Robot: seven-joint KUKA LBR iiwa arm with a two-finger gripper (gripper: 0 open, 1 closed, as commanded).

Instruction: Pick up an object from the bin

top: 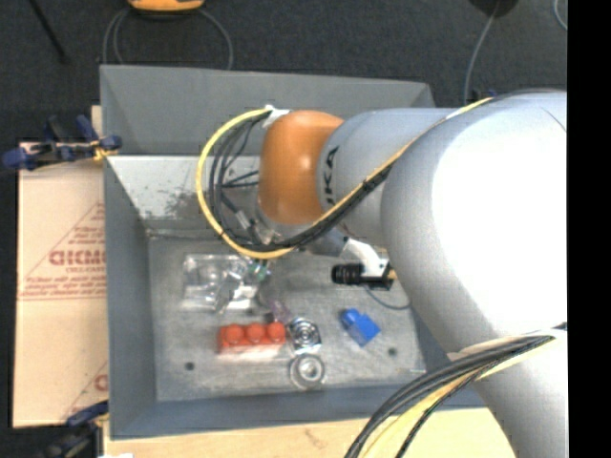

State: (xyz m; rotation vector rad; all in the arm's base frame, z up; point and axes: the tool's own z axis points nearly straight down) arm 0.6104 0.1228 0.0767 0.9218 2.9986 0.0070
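Here jaws, whose gap I cannot tell, overhang a crinkly clear plastic packet (212, 282).

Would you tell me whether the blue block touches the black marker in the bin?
Apart. The camera view shows bare bin floor between the blue block and the black marker above it.

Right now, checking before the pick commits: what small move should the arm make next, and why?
Probably ease straight down: the gripper sits above the right edge of the crumpled clear plastic packet in the left half of the bin. The red pack lies lower in view, so descent should miss it.
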